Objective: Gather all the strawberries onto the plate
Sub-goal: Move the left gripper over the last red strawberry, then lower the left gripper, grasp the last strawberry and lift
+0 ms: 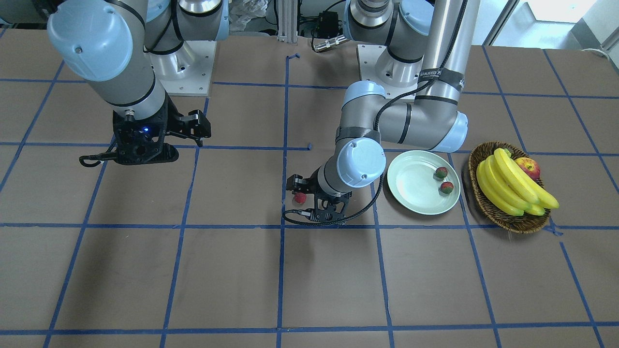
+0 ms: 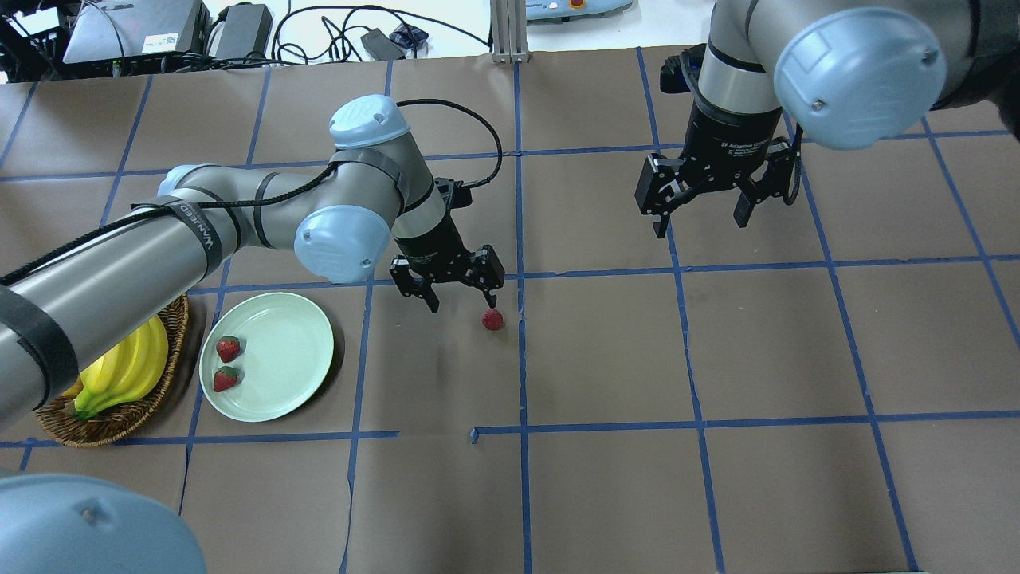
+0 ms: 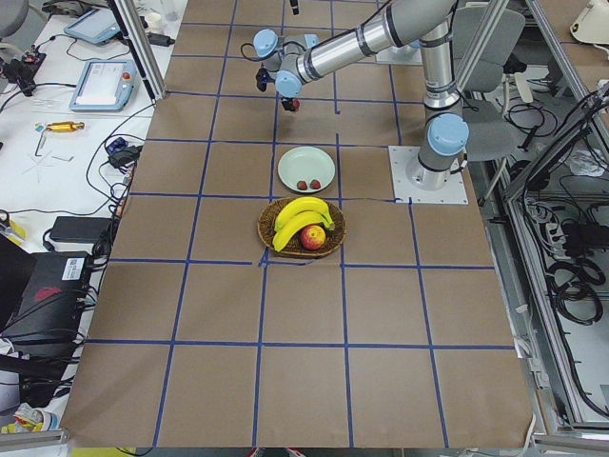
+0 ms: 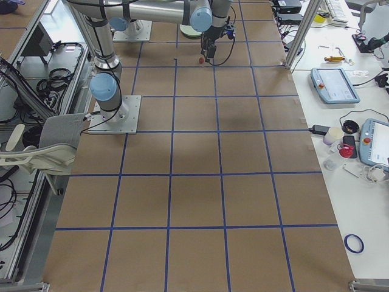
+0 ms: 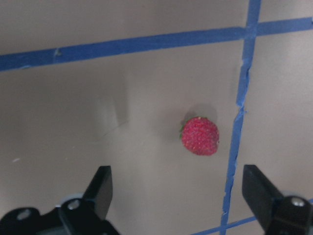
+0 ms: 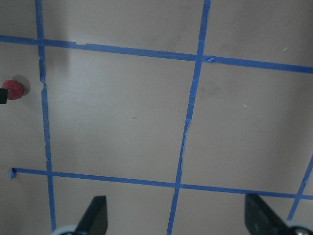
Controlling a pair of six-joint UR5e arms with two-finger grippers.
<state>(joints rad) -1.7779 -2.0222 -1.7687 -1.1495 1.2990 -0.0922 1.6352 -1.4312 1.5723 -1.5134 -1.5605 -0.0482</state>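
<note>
One strawberry (image 2: 492,320) lies on the brown table near a blue tape line; it also shows in the left wrist view (image 5: 200,136) and the front view (image 1: 300,197). My left gripper (image 2: 462,299) is open and hovers just above and behind it, empty. Two more strawberries (image 2: 228,348) (image 2: 225,378) lie in the pale mint plate (image 2: 287,343), to the left of that gripper. My right gripper (image 2: 701,219) is open and empty, raised over the table far to the right. The loose strawberry also shows at the edge of the right wrist view (image 6: 13,90).
A wicker basket (image 2: 119,426) with bananas (image 2: 119,375) and an apple (image 1: 528,167) stands left of the plate. Blue tape lines grid the brown table. Cables and devices lie along the far edge.
</note>
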